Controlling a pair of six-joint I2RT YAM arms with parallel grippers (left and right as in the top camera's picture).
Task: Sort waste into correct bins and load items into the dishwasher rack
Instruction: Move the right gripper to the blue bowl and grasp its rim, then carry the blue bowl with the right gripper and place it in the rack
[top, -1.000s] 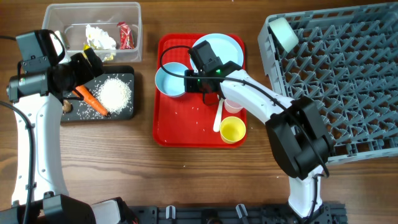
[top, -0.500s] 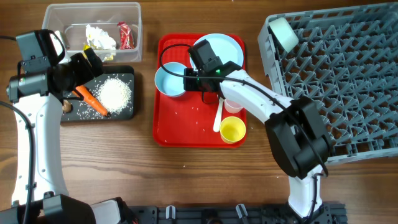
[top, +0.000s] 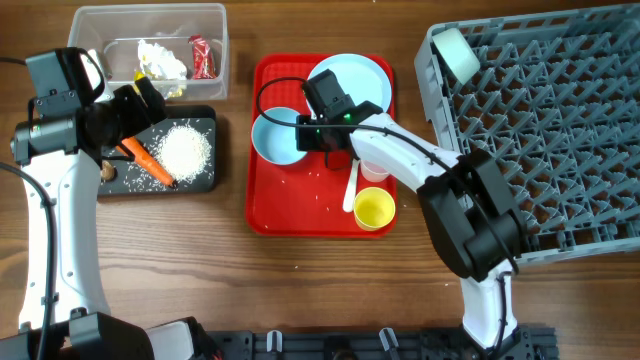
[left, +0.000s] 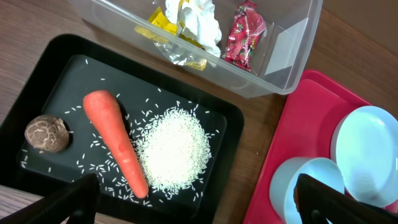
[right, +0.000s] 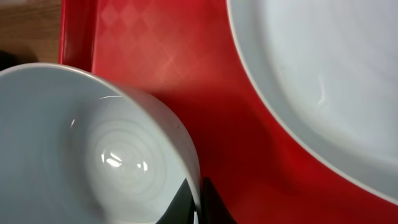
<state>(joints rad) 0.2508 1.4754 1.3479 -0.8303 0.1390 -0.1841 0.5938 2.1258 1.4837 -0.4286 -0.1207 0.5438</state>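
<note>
My right gripper (top: 308, 135) (right: 198, 200) is shut on the rim of a pale blue bowl (top: 275, 138) (right: 93, 143) at the left of the flat red tray (top: 300, 205). The pale blue plate (top: 360, 75) (right: 323, 74) lies just beyond. The pink cup (top: 374, 171), white spoon (top: 351, 188) and yellow cup (top: 374, 209) are on the tray. My left gripper (top: 140, 100) (left: 199, 208) is open and empty above the black tray (top: 205, 180), which holds rice (left: 174, 149), a carrot (left: 115, 140) and a brown lump (left: 46, 132).
The clear tub (top: 150, 12) at the back left holds tissue (top: 160, 58), a yellow wrapper (left: 163, 18) and a red wrapper (top: 202, 55). The grey rack (top: 560, 130) fills the right side, with a white bowl (top: 455, 50) in its back left corner.
The pale blue bowl has shifted slightly with my right gripper on its rim. The left arm has not moved.
</note>
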